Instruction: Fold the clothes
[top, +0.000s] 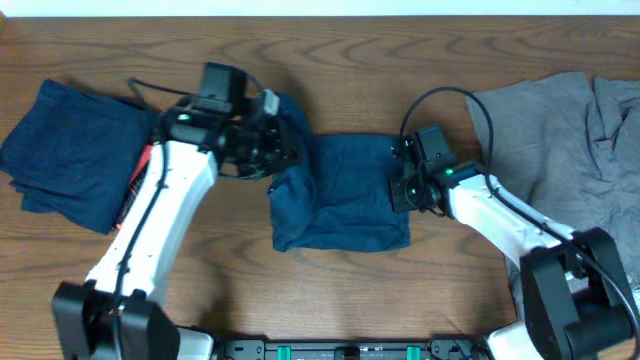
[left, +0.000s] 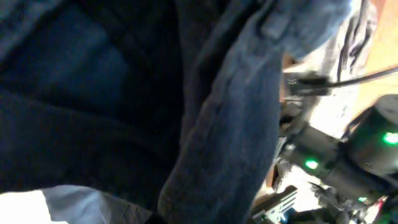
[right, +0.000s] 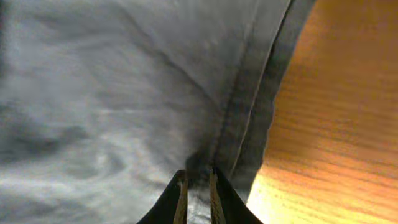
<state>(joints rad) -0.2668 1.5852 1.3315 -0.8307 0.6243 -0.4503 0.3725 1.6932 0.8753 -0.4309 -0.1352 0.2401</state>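
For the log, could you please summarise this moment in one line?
left claw: shut on navy garment | right claw: shut on navy garment

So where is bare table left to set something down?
Widest bare table lies in front of the middle navy garment, between left arm and right arm. A strip behind it, along the far edge, is free. Crowded: left gripper gripping its left end, folded navy stack left, grey pile right.

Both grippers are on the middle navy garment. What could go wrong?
The right gripper pinches only the hem of the navy garment; it may slip free. The left gripper holds a bunched edge; the fold could land crooked. The folded navy stack lies beside the left arm, which might nudge it.
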